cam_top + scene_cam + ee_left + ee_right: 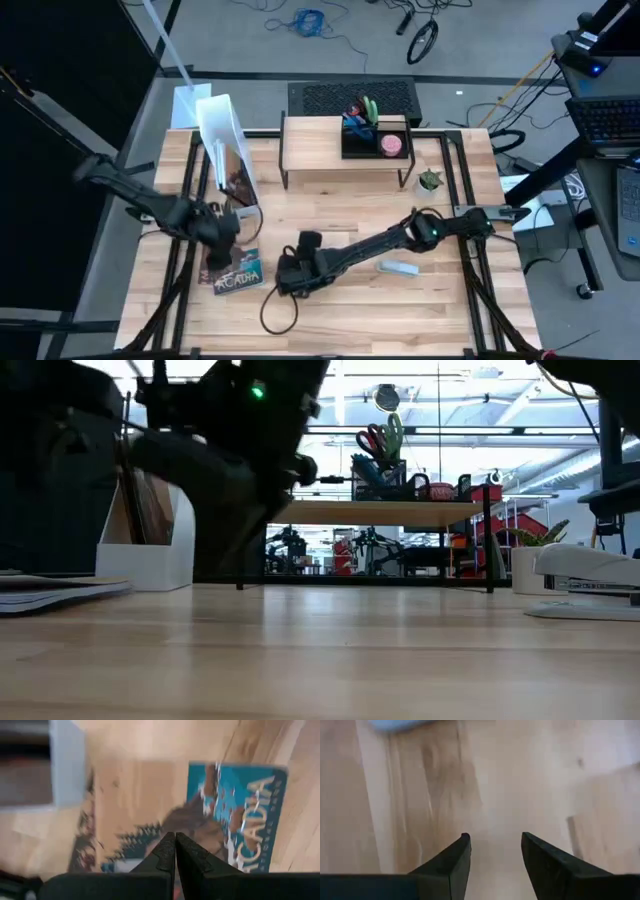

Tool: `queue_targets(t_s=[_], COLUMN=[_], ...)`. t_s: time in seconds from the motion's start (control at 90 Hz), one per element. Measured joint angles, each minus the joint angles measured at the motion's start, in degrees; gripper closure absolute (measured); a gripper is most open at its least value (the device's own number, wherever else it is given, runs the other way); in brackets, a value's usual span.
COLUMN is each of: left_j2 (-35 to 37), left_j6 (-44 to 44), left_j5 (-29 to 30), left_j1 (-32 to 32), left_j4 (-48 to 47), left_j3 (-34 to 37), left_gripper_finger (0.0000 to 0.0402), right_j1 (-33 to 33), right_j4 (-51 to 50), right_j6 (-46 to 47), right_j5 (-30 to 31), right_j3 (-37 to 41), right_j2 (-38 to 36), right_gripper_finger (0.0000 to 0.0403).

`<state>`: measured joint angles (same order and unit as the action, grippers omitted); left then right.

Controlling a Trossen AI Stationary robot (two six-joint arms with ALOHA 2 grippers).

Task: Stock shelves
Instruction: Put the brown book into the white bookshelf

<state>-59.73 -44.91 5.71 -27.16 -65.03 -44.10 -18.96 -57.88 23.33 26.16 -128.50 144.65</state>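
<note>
Your table (400, 310) is a light-wood butcher-block top framed by black rails, standing on a grey floor where blue and black cables lie beyond the far edge. At the far left you have the white magazine file box (222, 140), and just in front of it the left pincer (228, 243) hangs above the magazines (236, 272) spread flat there. The left wrist view gives you what the overhead cannot: its fingers (165, 851) are pressed together with nothing between them, over a teal cover lettered "ACADIA". Near the middle, the right pincer (289, 283) sits low over bare wood, and its wrist view shows the fingers (457, 857) apart and empty. At the far edge, centre, stands the desk riser (320, 148), its wood top carrying a black organizer tray (372, 140) with scissors and pens. To the right are a small potted plant (429, 180) and a pale stapler (398, 267). Only the low view shows you the bright workshop behind, seen beneath the riser.
</note>
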Motion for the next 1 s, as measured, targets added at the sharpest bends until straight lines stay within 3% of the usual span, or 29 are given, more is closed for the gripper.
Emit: queue_targets(t_s=[0.233,0.389,0.533,0.778,1.0], left_j2=[-6.83,-11.59,-17.58,-26.26,-27.56], left_j6=[-13.18,-17.56,-17.80,-17.32,-12.56], left_j5=[-5.90,-5.70,-4.27,-2.22,4.19], left_j1=[-11.12,-16.15,-17.15,-17.06,-16.54], left_j4=[8.10,15.57,19.64,24.31,43.93], left_j3=[3.14,3.78,3.81,3.34,3.72], left_gripper_finger=[0.0402,0.0402,0.0402,0.0401,0.0402], right_j1=[-2.70,-5.02,-6.40,-7.69,-9.27], right_j4=[4.55,7.24,7.54,8.22,7.78], right_j6=[3.52,5.08,7.15,10.21,12.46], right_j5=[2.47,7.18,11.68,12.42,12.05], right_j3=[7.89,9.76,9.91,9.96,9.44], right_j2=[-0.57,-0.42,-0.09,0.03,-0.19], right_gripper_finger=[0.0245,0.0245,0.0245,0.0245,0.0245])
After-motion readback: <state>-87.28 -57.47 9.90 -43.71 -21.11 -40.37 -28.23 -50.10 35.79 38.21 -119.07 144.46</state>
